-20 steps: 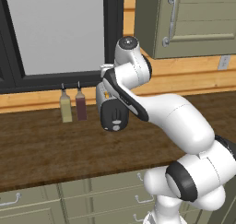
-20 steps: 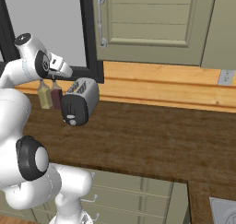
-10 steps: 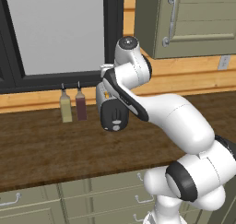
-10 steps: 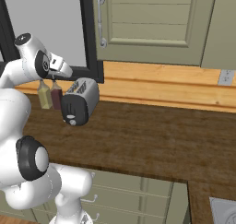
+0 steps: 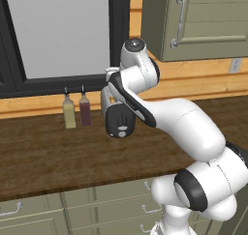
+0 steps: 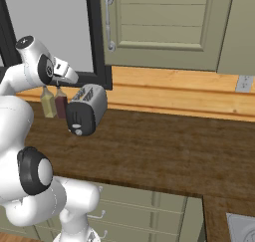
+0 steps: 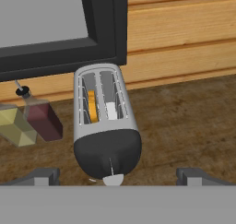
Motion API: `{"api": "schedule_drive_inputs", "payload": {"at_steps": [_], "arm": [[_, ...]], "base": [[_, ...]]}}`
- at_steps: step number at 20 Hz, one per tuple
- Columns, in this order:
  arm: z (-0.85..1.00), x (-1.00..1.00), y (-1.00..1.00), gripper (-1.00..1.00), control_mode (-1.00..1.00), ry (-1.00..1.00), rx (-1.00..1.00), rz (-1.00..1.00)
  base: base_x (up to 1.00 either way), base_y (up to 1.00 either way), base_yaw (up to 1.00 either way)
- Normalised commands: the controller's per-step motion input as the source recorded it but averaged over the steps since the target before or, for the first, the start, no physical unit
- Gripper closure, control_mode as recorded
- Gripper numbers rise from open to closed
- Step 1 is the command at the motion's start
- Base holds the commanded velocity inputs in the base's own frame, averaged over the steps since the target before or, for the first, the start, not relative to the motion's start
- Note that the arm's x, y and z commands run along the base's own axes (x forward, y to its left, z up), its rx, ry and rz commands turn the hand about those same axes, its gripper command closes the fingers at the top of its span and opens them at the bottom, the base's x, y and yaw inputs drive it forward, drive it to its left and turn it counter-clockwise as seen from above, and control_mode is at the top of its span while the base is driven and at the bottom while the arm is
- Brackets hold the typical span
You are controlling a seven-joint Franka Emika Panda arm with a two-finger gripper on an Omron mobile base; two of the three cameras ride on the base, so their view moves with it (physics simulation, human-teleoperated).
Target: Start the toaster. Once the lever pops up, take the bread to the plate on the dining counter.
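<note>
Nothing has changed in the last second: the claw (image 7: 113, 174) still hovers, jaws wide and empty. The toaster (image 7: 106, 121) stands just below and ahead of the claw, bread (image 7: 92, 106) in its slots. I judge the lever is already pressed.

The arm (image 5: 160, 108) hides the toaster's (image 5: 117, 119) slots in the left base view; the olive bottle (image 7: 14, 126) is cut off in the hand view.

Dark wood counter (image 6: 164, 151), black-framed window (image 5: 58, 33), green-grey cabinet (image 6: 164, 27), two bottles (image 5: 76, 111), wall outlet (image 6: 243, 83).
</note>
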Motion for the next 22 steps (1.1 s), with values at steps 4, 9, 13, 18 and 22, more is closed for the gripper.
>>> {"api": "schedule_drive_inputs", "payload": {"at_steps": [4, 9, 13, 18, 22], "arm": [[0.00, 0.00, 0.00, -1.00, -1.00, 0.00, 0.00, 0.00], [0.00, 0.00, 0.00, -1.00, -1.00, 0.00, 0.00, 0.00], [0.00, 0.00, 0.00, -1.00, -1.00, 0.00, 0.00, 0.00], [0.00, 0.00, 0.00, -1.00, -1.00, 0.00, 0.00, 0.00], [0.00, 0.00, 0.00, -1.00, -1.00, 0.00, 0.00, 0.00]], "base": [[0.00, 0.00, 0.00], [0.00, 0.00, 0.00], [0.00, 0.00, 0.00], [0.00, 0.00, 0.00], [0.00, 0.00, 0.00]]}}
